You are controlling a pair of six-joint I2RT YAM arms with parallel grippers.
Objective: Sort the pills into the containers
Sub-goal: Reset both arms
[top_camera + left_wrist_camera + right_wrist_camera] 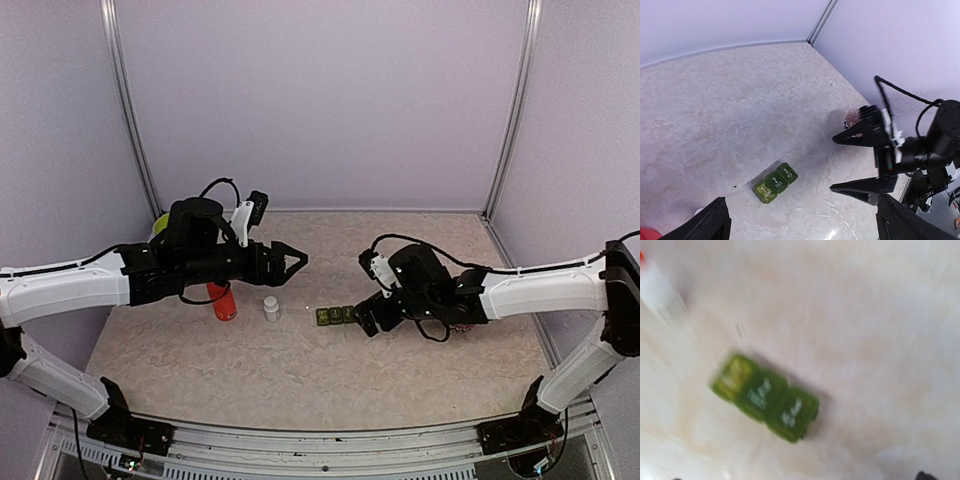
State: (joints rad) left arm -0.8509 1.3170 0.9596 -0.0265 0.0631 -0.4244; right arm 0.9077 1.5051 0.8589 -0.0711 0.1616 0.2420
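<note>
Judging from the layout, the step in hand is getting a lid up on the containers (335, 315), whose three lids all look shut, though the right wrist view is too blurred to be sure; doing it well means bringing one fingertip of the right gripper (366, 320) under a lid's edge rather than against the row's end, since so light a row would probably slide across the table (300, 370) when pushed; a slow, low approach seems wise, with the other arm free to steady the far end. The right gripper is moving above the table near the right end of the containers, tilted down towards them, its jaws spread wide and holding nothing; its forearm reaches in low from the right of the containers. The left gripper (296, 259) hovers above the table to the left of the containers and a little beyond them, roughly level, jaws fully apart and empty. A small pale speck (306, 306), perhaps a pill, lies just left of the containers; a white bottle (271, 308) stands further left, a red bottle (224, 300) beyond that.
</note>
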